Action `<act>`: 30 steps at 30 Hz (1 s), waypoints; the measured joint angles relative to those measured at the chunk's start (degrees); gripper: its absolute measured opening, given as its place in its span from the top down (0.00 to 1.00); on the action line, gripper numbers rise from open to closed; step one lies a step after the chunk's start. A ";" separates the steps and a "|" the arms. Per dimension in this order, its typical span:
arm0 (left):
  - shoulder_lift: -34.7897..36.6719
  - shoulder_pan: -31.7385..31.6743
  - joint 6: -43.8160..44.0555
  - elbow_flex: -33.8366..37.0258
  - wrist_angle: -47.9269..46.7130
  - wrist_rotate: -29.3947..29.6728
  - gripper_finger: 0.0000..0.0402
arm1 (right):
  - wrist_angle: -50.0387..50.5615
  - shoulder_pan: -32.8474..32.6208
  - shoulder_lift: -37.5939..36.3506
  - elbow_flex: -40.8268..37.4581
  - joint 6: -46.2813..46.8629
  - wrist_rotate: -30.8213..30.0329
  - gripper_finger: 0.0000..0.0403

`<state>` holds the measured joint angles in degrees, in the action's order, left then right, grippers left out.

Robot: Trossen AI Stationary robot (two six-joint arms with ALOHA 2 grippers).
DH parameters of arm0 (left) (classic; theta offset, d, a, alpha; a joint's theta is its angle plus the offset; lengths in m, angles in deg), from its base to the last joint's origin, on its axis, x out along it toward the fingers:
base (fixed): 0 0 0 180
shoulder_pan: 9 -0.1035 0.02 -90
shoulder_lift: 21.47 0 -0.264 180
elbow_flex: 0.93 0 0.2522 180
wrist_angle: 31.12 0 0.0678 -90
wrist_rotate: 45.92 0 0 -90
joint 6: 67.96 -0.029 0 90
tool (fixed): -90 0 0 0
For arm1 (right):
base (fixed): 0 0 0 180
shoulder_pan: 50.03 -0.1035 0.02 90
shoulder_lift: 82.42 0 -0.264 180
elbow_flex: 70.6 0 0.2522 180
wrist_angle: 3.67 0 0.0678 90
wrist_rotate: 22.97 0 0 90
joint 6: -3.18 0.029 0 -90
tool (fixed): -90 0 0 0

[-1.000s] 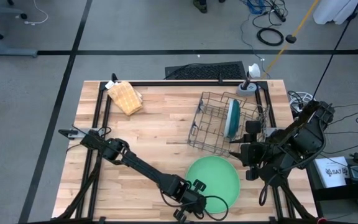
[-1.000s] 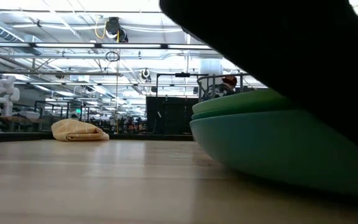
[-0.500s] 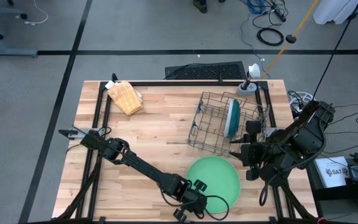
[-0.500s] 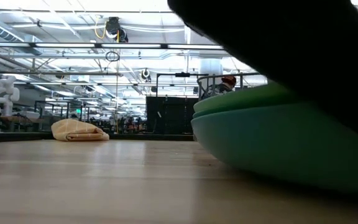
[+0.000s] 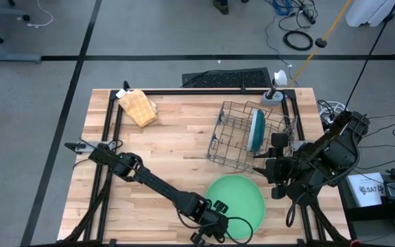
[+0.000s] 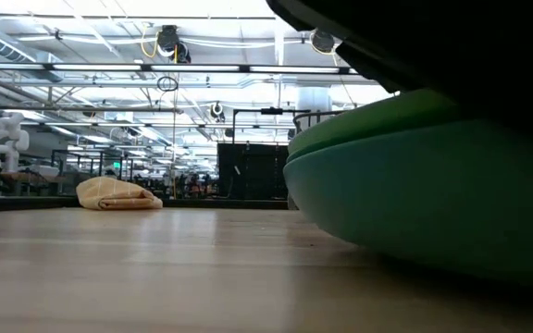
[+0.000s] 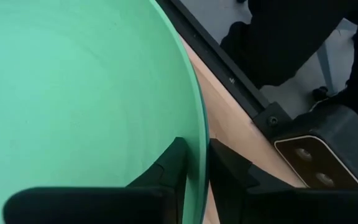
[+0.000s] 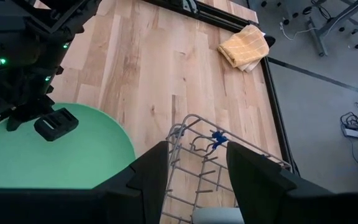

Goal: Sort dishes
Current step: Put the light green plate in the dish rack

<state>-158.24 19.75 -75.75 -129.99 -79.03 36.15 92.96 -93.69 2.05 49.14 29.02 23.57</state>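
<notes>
A large light green plate [image 5: 237, 197] lies near the table's front edge, and my left gripper [image 5: 219, 219] is shut on its near rim. The low view shows the plate [image 6: 405, 185] tilted, its underside darker. A dark teal plate [image 5: 256, 130] stands on edge in the wire rack [image 5: 242, 134]. My right gripper [image 5: 274, 171] hangs open above the table, between the rack and the light green plate, touching nothing; the rack's corner [image 8: 194, 134] shows past its fingers. My left gripper pinches the light green plate's rim [image 7: 198, 146] between its two fingers, one finger [image 7: 171, 165] on the plate's upper face and one [image 7: 229, 167] below, outside the rim. The fingers slant down from the table's near left. The plate sits tilted in the hold, its gripped side raised.
A folded tan cloth [image 5: 139, 106] lies at the far left corner. A black frame rail [image 7: 229, 74] runs along the table's edge close to the held rim. Bare wood [image 5: 170, 151] lies between the cloth, the rack and the plate.
The light green plate has tipped up more steeply in the low view: its gripped side has risen while its far side has stayed low. My left gripper has kept its hold on the rim. The right arm has kept still.
</notes>
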 joint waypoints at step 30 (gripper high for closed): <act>0.00 -0.02 4.22 -0.02 -0.83 -1.49 0.73 | 0.11 0.02 -0.01 0.00 0.00 0.02 0.61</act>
<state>-158.24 19.73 -71.53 -130.01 -79.86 34.66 93.07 -93.67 2.04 49.14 29.02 23.59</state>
